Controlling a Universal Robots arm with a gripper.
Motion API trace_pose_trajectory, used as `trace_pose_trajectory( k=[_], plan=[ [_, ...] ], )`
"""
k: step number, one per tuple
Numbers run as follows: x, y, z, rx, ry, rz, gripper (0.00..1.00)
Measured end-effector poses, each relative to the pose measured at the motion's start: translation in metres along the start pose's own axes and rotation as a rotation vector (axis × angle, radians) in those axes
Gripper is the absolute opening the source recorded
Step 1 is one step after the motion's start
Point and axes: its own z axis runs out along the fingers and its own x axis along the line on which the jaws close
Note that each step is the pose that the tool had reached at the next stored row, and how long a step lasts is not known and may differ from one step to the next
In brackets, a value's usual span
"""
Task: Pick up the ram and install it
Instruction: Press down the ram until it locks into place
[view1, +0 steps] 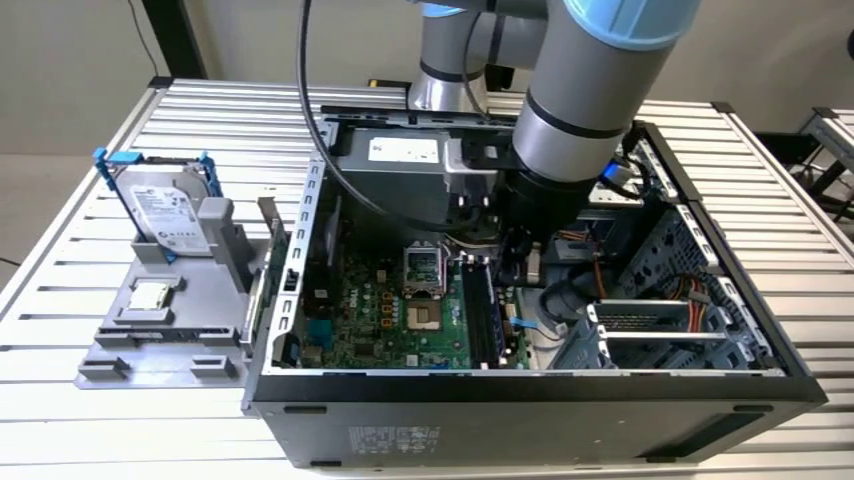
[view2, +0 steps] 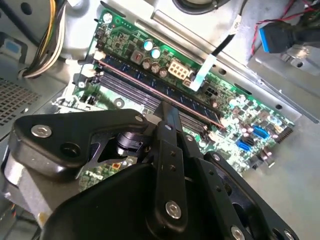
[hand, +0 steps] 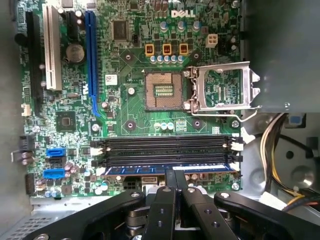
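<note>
First wrist view showed the gripper (hand: 174, 176) pinched on the ram (hand: 167, 169) — already sitting in its slot (hand: 167, 150) — not let go yet.

1. Open black computer case (view1: 534, 400) lying on a slatted metal table (view1: 80, 420), green motherboard (view1: 387, 310) exposed inside.
2. Grey and blue robot arm (view1: 587, 100) reaching down into the case beside the silver processor socket (view1: 422, 268).
3. Silver hard drive in a blue bracket (view1: 167, 210) upright on a grey holder (view1: 160, 340) toward the exterior view's left, small square silver chip (view1: 150, 297) below it.
</note>
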Motion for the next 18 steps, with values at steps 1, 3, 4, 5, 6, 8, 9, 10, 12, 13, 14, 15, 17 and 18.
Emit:
trace_pose_trajectory(
  k=[1,3,4,5,6,8,9,10,12,13,14,15,17,18],
  plan=[
    [-0.0001,0.0001,-0.0032,0.0000,-0.0002,0.000,0.00],
    [-0.0002,0.0004,-0.0104,0.0001,0.0006,0.000,0.00],
    [-0.0003,0.0005,-0.0136,0.0001,0.0014,0.000,0.00],
    [-0.0003,0.0007,-0.0173,0.0001,0.0020,0.000,0.00],
    [-0.0004,0.0008,-0.0207,0.0001,0.0024,0.000,0.00],
    [-0.0005,0.0011,-0.0274,0.0002,0.0035,0.000,0.00],
    [-0.0007,0.0012,-0.0304,0.0003,0.0047,0.000,0.00],
    [-0.0007,0.0013,-0.0330,0.0004,0.0061,0.000,0.00],
    [-0.0008,0.0015,-0.0378,0.0004,0.0078,0.000,0.00],
    [-0.0008,0.0016,-0.0378,0.0004,0.0077,0.000,0.00],
    [-0.0008,0.0016,-0.0378,0.0005,0.0075,0.000,0.00],
    [-0.0008,0.0015,-0.0378,0.0005,0.0074,0.000,0.00],
    [-0.0008,0.0016,-0.0381,0.0004,0.0078,0.000,0.00],
    [-0.0008,0.0016,-0.0382,0.0005,0.0078,0.000,0.00]
  ],
)
